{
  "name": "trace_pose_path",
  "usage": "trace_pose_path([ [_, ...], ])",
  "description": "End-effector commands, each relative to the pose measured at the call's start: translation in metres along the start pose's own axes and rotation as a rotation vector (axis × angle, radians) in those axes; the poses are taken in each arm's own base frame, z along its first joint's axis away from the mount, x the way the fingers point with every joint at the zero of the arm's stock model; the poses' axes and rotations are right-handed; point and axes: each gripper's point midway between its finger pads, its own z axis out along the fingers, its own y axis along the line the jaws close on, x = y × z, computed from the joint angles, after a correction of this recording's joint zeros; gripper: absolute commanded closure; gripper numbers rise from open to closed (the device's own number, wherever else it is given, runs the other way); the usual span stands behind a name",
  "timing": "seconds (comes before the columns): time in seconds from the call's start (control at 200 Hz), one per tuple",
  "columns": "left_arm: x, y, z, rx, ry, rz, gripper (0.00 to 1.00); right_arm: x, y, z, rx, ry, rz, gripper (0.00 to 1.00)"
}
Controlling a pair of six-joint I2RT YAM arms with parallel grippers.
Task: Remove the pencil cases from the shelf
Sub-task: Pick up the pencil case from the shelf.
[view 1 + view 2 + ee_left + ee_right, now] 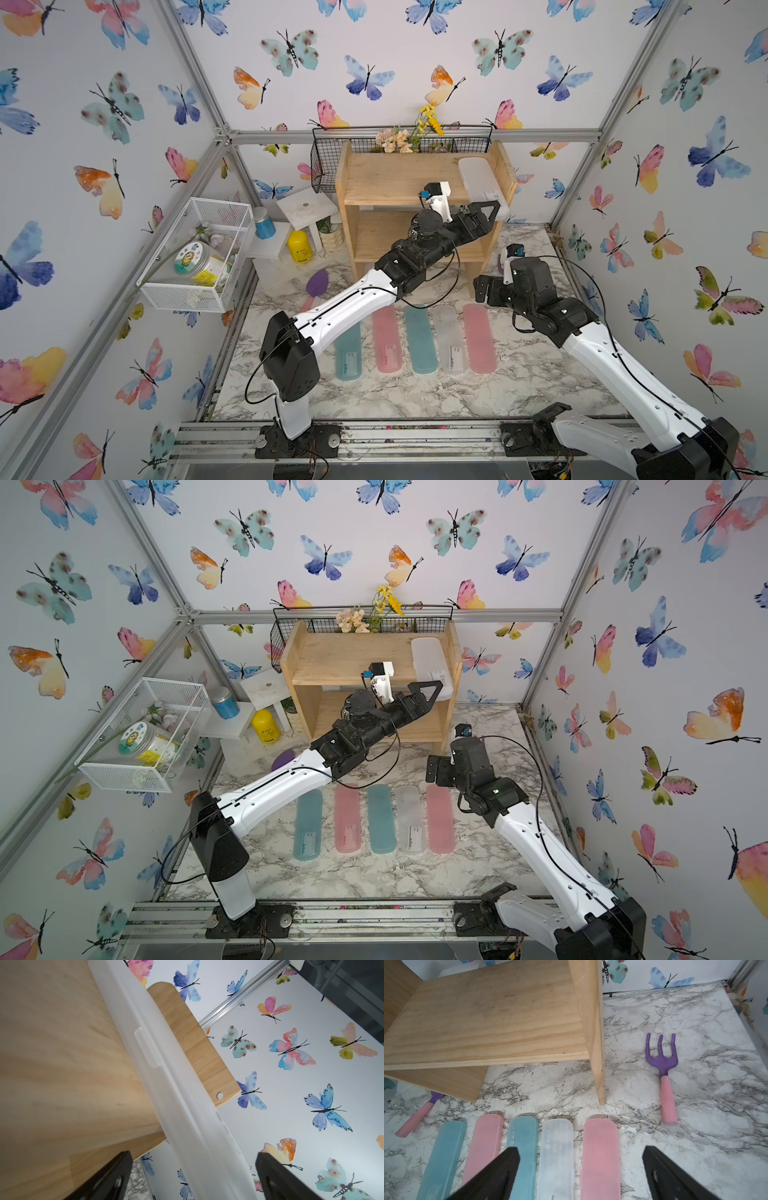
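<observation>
Butterfly wallpaper all round; marble bench [415, 399] w/ pine shelf [399, 178] at the back. One frosted clear pencil case [482, 183] is on the shelf's top tier, right end, by the side panel, near end sticking out past the front edge. Left gripper [486, 212] is at that overhanging end; wrist view shows the case [187, 1126] running between the two black fingers [108, 1178], jaws wide, gap on both sides, not clamped. Five other cases lie in a row on the bench in front of the shelf, left to right: teal [308, 825], pink [347, 818], teal [381, 818], clear [410, 818], pink [440, 818]. Right gripper [581, 1178] hovers over that row, released, nothing in it. Purple fork [663, 1072] lies on the bench right of the shelf.
</observation>
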Motion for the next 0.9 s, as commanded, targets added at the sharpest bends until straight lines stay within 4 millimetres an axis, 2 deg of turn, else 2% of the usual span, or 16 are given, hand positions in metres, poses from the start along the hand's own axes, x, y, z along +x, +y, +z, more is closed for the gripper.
trace_pose_path([
  [0.0,0.000,0.000,0.004,0.005,0.022,-0.018,0.13,0.005,-0.002,-0.005,-0.014,0.011,-0.010,0.01],
  [0.055,-0.001,0.001,0.004,0.001,0.018,-0.021,0.22,0.005,-0.002,-0.005,-0.017,0.009,-0.009,0.01],
  [0.18,-0.003,0.006,0.001,-0.018,0.008,-0.012,0.51,0.009,-0.002,-0.004,-0.023,0.013,-0.007,0.01],
  [0.255,-0.004,0.008,-0.002,-0.023,0.001,-0.009,0.65,0.011,-0.001,-0.003,-0.028,0.021,-0.006,0.01],
  [0.421,-0.005,0.008,-0.011,-0.015,-0.010,0.028,0.86,0.004,0.001,-0.008,-0.037,0.001,0.001,0.01],
  [0.551,-0.007,0.004,-0.027,0.009,-0.034,0.089,1.00,-0.004,0.003,-0.015,-0.050,-0.026,0.010,0.01],
  [0.681,-0.010,0.009,-0.052,0.002,-0.072,0.154,1.00,-0.011,0.005,-0.024,-0.060,-0.047,0.005,0.01],
  [0.891,0.004,0.023,-0.103,-0.071,-0.070,0.329,1.00,-0.025,0.013,-0.040,-0.107,-0.081,0.006,0.01],
])
